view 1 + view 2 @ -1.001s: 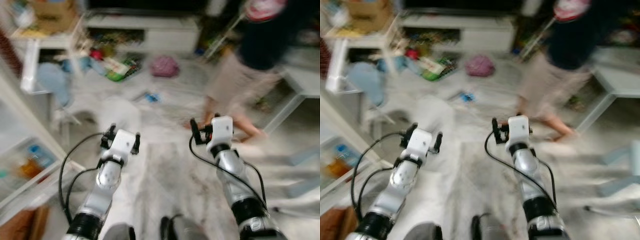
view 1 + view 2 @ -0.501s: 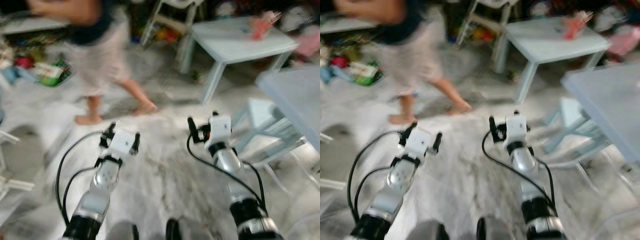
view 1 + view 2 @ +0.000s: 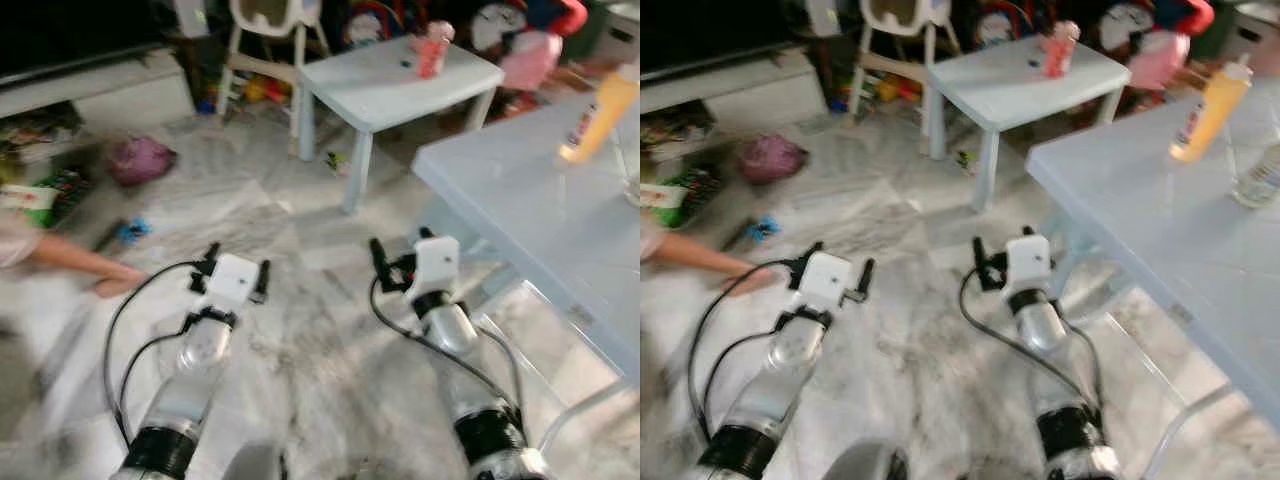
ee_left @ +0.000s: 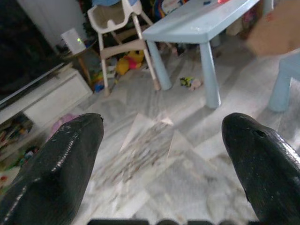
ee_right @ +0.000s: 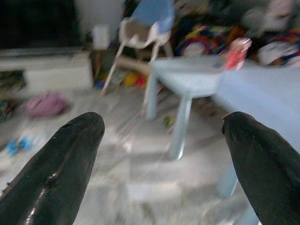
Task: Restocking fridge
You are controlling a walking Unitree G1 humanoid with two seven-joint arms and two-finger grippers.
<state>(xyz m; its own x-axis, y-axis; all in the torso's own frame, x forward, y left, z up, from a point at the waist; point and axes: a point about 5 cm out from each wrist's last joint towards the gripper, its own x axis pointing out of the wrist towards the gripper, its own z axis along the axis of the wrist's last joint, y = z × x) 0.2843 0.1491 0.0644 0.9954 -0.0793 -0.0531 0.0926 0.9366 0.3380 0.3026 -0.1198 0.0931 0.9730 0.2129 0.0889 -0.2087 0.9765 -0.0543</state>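
From the head views, the left gripper [image 3: 232,268] and right gripper [image 3: 398,262] hung forward over the marble floor [image 3: 300,330], both empty. The orange bottle [image 3: 1207,110] stood upright on the big table [image 3: 1160,220], ahead and to the right, so the right arm looked nearer; a clear bottle [image 3: 1262,178] stood just beside it. No fridge could be made out. In the left wrist view the fingers [image 4: 61,159] were spread wide on nothing, facing a small table [image 4: 197,28]. In the right wrist view the fingers [image 5: 61,164] gaped likewise, with a red can [image 5: 237,52] far ahead.
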